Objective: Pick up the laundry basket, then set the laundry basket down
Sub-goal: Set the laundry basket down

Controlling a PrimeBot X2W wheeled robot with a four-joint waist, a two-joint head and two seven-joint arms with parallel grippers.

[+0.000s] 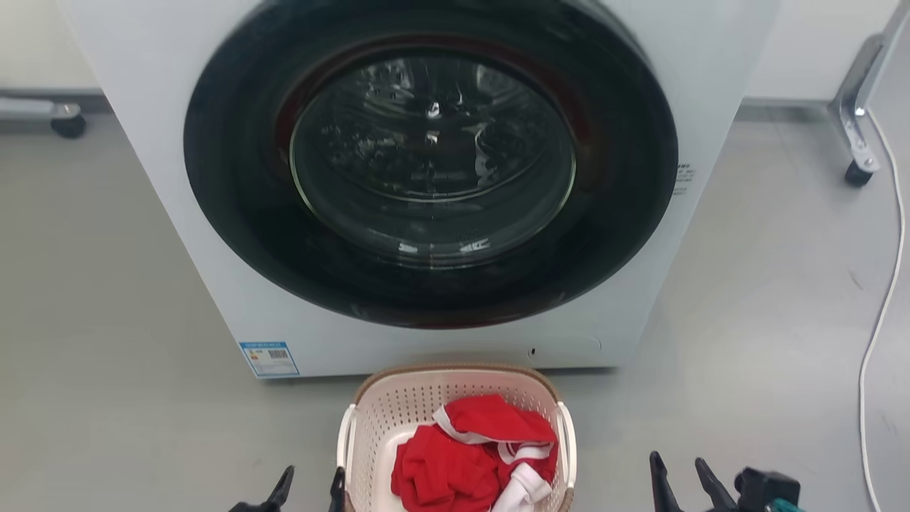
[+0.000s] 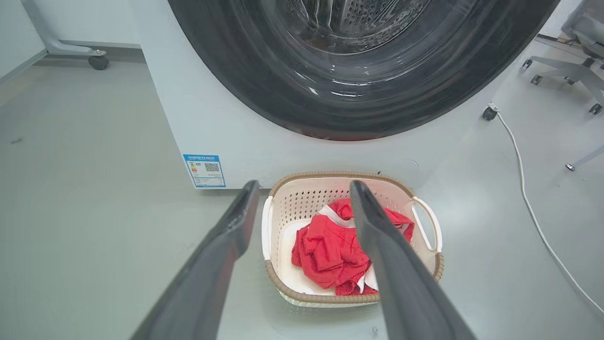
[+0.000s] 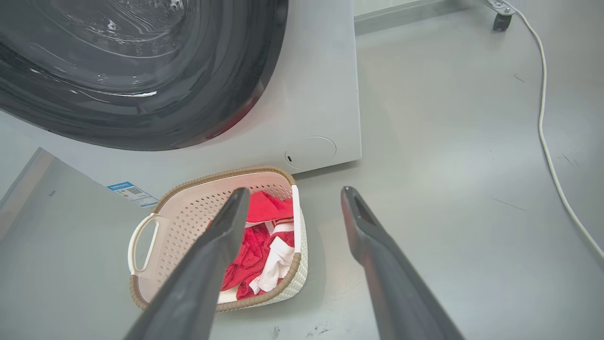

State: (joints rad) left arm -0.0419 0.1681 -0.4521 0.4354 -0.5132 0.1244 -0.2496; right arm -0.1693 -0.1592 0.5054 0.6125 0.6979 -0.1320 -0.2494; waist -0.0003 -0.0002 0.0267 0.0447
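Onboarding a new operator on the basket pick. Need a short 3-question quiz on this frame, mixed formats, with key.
1. True or false: the laundry basket stands on the floor just in front of the washing machine.
2. What lies in the basket? A) red and white clothes B) blue towels C) nothing
3. Fill in: the left gripper and the right gripper both have their fingers ___, with nothing held between them.

Key: 1 true; 2 A; 3 open.
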